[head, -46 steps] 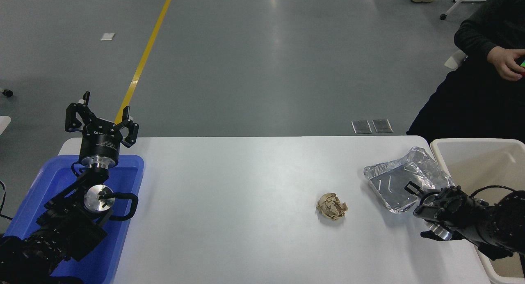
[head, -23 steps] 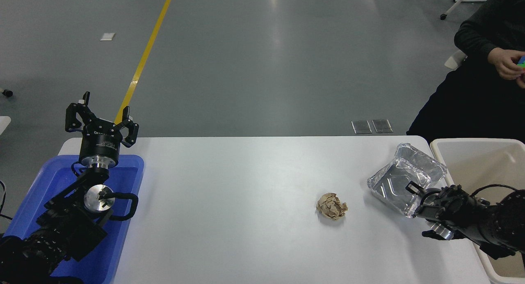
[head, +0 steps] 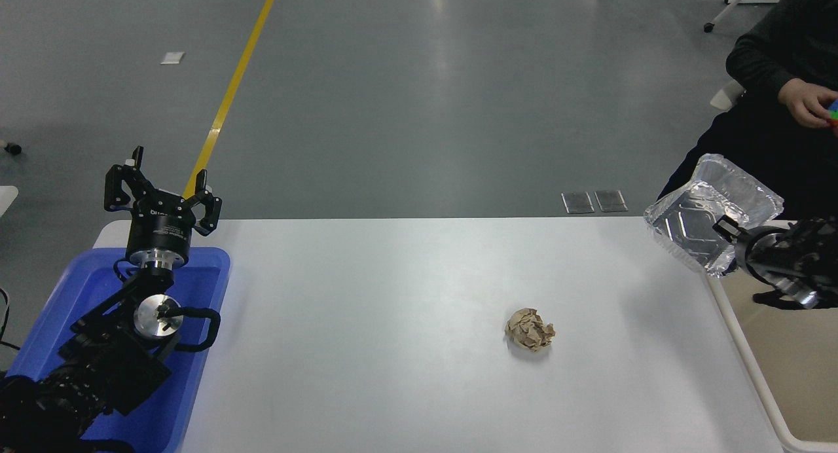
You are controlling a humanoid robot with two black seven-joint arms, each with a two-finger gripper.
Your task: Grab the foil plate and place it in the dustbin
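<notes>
The foil plate (head: 710,214) hangs tilted above the surface's (head: 419,348) far right corner, pinched at its rim by the right tool (head: 736,238). Carry step: next, move it rightward over the dustbin (head: 753,374), then let go. Left tool (head: 160,188) parked, fingers spread.

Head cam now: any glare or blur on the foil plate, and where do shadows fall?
Head view: foil plate sharp, no motion blur, bright glints on its ridged bottom; soft shadow on the table below it; small tight shadow under the paper ball; broad ceiling-light sheen on the floor.
</notes>
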